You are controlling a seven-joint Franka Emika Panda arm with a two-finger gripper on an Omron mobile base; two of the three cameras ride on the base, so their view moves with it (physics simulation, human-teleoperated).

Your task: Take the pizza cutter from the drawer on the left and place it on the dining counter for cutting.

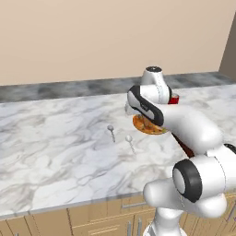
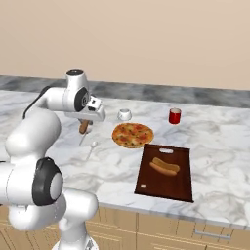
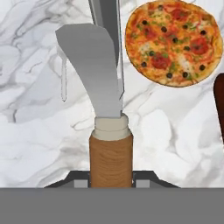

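Fingers (image 3: 142, 179) tight on pizza cutter (image 3: 109, 131) handle, above dining counter (image 3: 175, 131).

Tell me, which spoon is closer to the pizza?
The right spoon, nearer the counter's front edge. It lies closer to the pizza than the other spoon, which sits farther left.

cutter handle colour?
Brown wood grain; the pizza cutter handle shows best in the hand view.

Wood-handled pizza cutter (image 3: 110, 131), matt metal
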